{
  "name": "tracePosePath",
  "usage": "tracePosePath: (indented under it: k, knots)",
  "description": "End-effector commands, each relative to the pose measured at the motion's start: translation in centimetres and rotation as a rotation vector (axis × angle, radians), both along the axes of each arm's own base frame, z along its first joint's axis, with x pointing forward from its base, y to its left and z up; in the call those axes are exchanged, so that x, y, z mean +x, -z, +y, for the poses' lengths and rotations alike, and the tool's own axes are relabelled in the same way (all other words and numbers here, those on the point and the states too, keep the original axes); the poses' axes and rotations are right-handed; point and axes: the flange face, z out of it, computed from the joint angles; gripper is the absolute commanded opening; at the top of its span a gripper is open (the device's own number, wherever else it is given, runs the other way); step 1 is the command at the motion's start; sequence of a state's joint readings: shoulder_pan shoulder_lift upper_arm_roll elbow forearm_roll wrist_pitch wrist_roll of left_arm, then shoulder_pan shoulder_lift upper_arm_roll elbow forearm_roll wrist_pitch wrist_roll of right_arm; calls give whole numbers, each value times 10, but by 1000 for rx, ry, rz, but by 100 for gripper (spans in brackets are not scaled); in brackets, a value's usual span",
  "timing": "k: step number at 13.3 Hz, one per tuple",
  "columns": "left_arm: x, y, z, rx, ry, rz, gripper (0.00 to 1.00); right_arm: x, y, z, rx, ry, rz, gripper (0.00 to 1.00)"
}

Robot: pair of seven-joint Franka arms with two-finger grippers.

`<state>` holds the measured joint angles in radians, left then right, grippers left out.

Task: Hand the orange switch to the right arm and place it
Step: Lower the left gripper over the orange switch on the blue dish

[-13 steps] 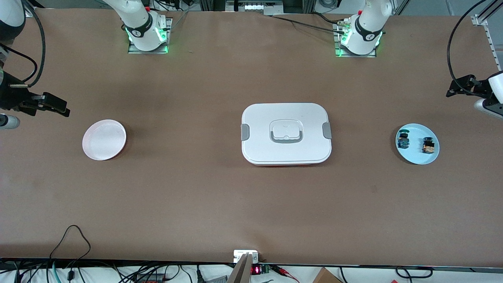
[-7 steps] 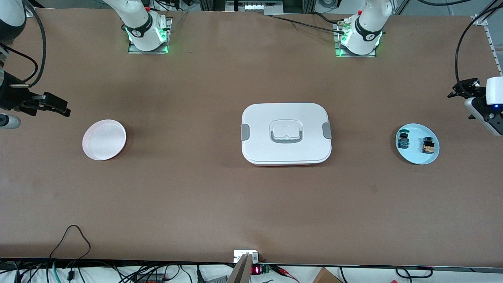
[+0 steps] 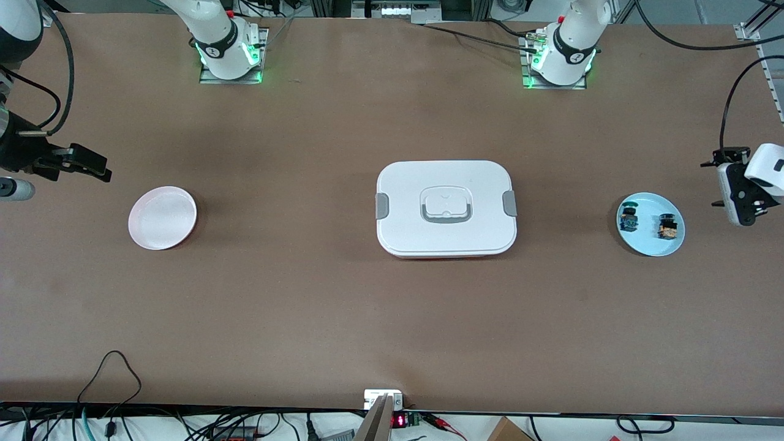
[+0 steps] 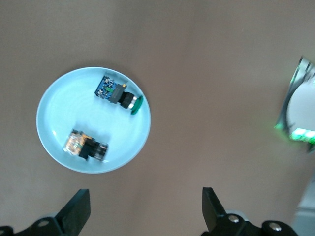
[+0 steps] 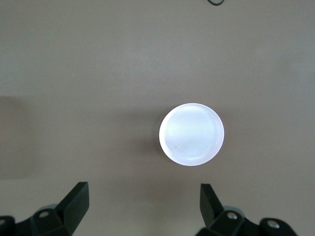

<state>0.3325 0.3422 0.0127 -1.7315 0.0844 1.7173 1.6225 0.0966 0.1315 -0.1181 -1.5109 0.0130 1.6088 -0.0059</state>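
Note:
The orange switch [image 3: 667, 227] [image 4: 84, 145] lies on a light blue plate [image 3: 650, 247] [image 4: 61, 101] toward the left arm's end of the table. A similar switch with blue-green parts [image 3: 628, 218] [image 4: 117, 93] lies beside it on the same plate. My left gripper [image 4: 145, 201] hangs open and empty above the bare table just beside that plate, and the left arm's hand [image 3: 744, 187] shows at the table's end. The right gripper [image 5: 143, 196] is open and empty too, high over the table beside a pale pink plate [image 3: 162, 217] [image 5: 191, 133]. The right arm [image 3: 21, 150] waits there.
A white lidded box [image 3: 446, 208] with grey side clips sits in the middle of the table between the two plates. Both arm bases [image 3: 229, 52] [image 3: 560, 58] stand along the edge farthest from the front camera. Cables hang off the nearest edge.
The left arm's hand has swung round and come closer to the light blue plate. The right arm has barely shifted. Both grippers stayed open.

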Motion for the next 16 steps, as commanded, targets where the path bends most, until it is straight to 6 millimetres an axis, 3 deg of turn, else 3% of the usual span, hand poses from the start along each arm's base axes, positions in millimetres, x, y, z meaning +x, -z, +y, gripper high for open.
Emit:
tracePosePath:
  k: [1, 5, 7, 16]
  knots:
    - [-5, 25, 5, -50, 194, -39, 100, -3, -7, 0, -8, 10, -3, 100]
    - [-17, 80, 35, -103, 295, -113, 100, -3, -7, 1, -8, 8, -1, 100]
    - [-16, 104, 40, -144, 360, -132, 100, -3, -7, 1, -8, 8, -3, 100]
    - [-18, 146, 36, -183, 429, -202, 100, -2, -6, 0, -5, 10, -3, 100]
